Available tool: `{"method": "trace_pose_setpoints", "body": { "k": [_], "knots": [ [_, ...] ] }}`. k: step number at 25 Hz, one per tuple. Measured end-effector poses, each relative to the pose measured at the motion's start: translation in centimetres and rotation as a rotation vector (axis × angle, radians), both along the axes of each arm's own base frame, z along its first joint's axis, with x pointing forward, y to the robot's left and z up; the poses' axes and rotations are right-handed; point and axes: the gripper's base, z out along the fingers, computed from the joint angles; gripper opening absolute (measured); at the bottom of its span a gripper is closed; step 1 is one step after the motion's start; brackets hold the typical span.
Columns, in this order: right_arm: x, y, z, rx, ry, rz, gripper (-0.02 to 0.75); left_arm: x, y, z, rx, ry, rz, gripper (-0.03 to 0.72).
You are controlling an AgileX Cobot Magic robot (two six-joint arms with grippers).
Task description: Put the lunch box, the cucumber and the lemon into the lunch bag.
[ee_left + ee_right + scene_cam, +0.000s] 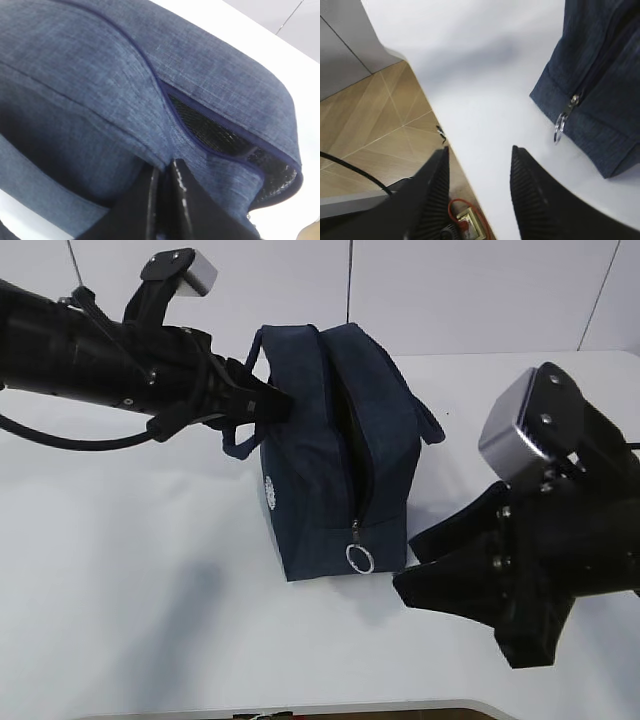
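The dark navy lunch bag (320, 470) stands mid-table with its zipper open along the top and down the front. Its silver ring pull (360, 558) hangs low on the front end. My left gripper (285, 400) is shut on the bag's upper left fabric edge, beside a loop handle. The left wrist view shows its tips (165, 167) pinching a fold of the bag (100, 90), next to the black mesh lining (215, 127). My right gripper (403, 565) stands open and holds nothing, low at the bag's front right. The lunch box, cucumber and lemon are out of view.
In the right wrist view the open right gripper (479, 148) hangs over the white table's front edge (435, 115), with wooden floor (375, 130) below. The bag's corner (600, 100) and ring pull (560, 127) lie just right of it.
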Motion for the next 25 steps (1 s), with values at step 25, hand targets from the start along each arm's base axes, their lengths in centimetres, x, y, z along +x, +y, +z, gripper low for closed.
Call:
{"method": "trace_pose_setpoints", "body": {
  "k": [25],
  "knots": [
    [5.1, 1.3, -6.5, -0.098, -0.173, 0.055, 0.335, -0.4, -0.2, 0.1, -0.022, 0.016, -0.040, 0.001]
  ]
}}
